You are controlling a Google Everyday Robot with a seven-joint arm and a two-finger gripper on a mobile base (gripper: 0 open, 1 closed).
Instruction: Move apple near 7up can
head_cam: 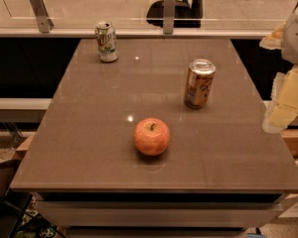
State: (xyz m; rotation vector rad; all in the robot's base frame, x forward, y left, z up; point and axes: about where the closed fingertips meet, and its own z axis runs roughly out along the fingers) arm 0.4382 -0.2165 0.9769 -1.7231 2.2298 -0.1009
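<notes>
Going from the left: the 7up can (106,42) is standing upright way back by the far-left corner of the table (89,148), sitting at roughly 11 o'clock from the apple (152,136) and well apart from it. The apple is sitting stem-up toward the front middle, with nothing touching it. The brown-gold can (199,83) is standing at about 1 o'clock from the apple, near but not touching. Over at 3 o'clock the gripper (283,108) is hanging out past the table's right edge, well apart from everything, and it's open. I'm reading this as the reach-for-the-apple stage, with nothing grabbed yet. To do it well, I'm thinking it should be coming in from above and staying clear of the brown-gold can. It should be closing across the apple's widest part, since a round fruit is probably going to roll out of an off-centre pinch. Then it's carrying toward 11 o'clock and setting down just beside the 7up can without bumping it.
</notes>
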